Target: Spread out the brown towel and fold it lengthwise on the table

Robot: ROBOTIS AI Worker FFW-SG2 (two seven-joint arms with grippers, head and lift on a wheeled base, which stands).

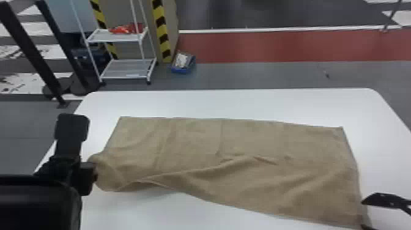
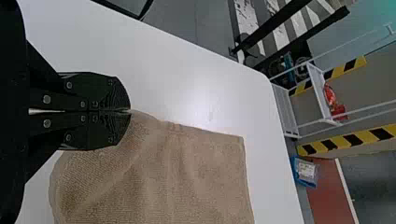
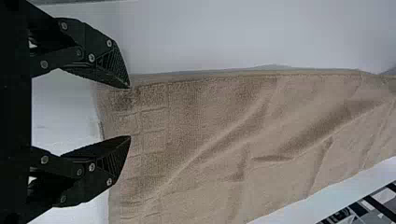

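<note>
One brown towel [image 1: 211,143] lies across the table [image 1: 229,104], its far edge fairly straight, its near side wavy and creased. The left gripper [image 2: 129,111] has its fingers closed on the cloth at the near left end; the right gripper [image 3: 130,112] has its fingers apart over the near right corner. The step seems to be taking up that corner: lower squarely, catch the cloth without scraping the table, then draw the edge gently taut so wrinkles ease out before folding.

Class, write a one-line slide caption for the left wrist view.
Closed jaws of the left gripper pinch a bunched edge of the brown towel above the white table.
</note>
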